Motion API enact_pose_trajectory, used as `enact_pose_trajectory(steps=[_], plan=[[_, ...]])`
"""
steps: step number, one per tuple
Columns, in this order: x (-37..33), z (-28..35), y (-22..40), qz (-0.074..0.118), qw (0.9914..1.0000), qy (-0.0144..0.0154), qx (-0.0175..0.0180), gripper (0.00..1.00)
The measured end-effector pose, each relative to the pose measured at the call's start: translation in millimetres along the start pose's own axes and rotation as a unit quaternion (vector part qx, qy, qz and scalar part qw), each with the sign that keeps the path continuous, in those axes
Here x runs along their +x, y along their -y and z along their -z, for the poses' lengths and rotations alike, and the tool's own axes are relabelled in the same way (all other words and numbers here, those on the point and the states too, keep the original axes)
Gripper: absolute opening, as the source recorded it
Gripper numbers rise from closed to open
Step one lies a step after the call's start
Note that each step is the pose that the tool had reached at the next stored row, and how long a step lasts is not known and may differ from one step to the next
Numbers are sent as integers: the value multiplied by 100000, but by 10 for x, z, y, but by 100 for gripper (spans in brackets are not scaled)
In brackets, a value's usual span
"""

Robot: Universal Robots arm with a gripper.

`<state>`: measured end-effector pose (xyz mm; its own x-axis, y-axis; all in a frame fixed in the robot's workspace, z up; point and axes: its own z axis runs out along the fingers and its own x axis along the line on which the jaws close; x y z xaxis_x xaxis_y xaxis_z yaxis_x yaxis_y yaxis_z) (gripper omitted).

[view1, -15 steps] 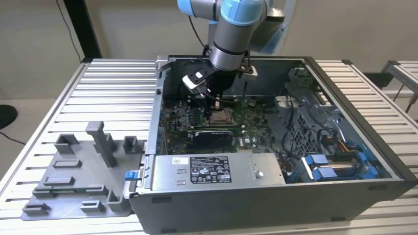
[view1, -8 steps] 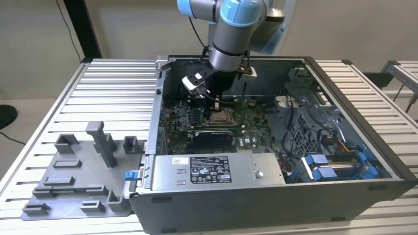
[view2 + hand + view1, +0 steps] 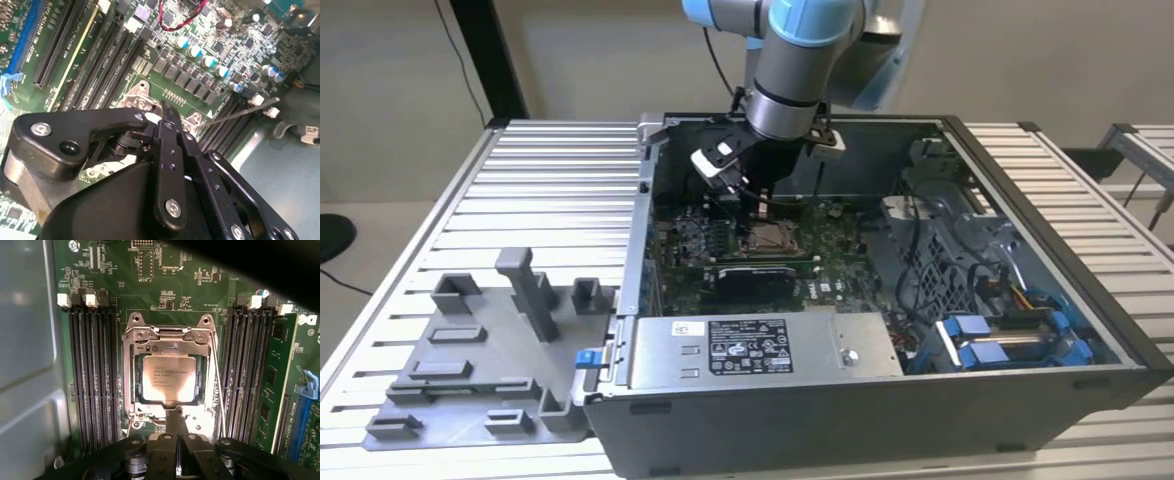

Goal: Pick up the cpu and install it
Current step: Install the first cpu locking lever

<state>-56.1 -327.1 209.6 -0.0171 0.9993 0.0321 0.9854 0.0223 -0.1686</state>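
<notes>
Basically, the cpu (image 3: 167, 379) is already down in the socket frame (image 3: 170, 334) on the motherboard (image 3: 165, 290). It lies flat w/ its silvery top up and memory slots (image 3: 92, 385) on both sides, so it looks placed, not carried. Meanwhile the end effector (image 3: 175, 419) hangs right over the frame's near edge, its fingers (image 3: 162, 445) drawn together to a narrow tip w/ nothing btwn them as far as the first wrist view shows; the tip sits just beside the cpu, not on it. Prob. that low, closed pose suits nudging the frame or its thin latch rod (image 3: 216, 375) rather than gripping, but that's a guess. In the exterior view the arm (image 3: 787, 70) reaches straight down into the open computer case (image 3: 854, 430), which lies on the slatted surface (image 3: 547, 190) next to a grey fixture tray (image 3: 467, 370). Can't tell if the tip actually touches the frame, or whether the frame is clamped shut, since the end effector's own links cover the near part of the socket.
</notes>
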Motion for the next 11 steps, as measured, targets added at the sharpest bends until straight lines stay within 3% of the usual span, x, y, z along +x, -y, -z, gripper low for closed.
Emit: enact_pose_trajectory(steps=[5,8,11], plan=[[55,-8,-1,55,99998,4,-665,0],[57,-36,-3,84,99997,-88,-746,0],[55,-80,-6,130,99996,-399,-737,0]])
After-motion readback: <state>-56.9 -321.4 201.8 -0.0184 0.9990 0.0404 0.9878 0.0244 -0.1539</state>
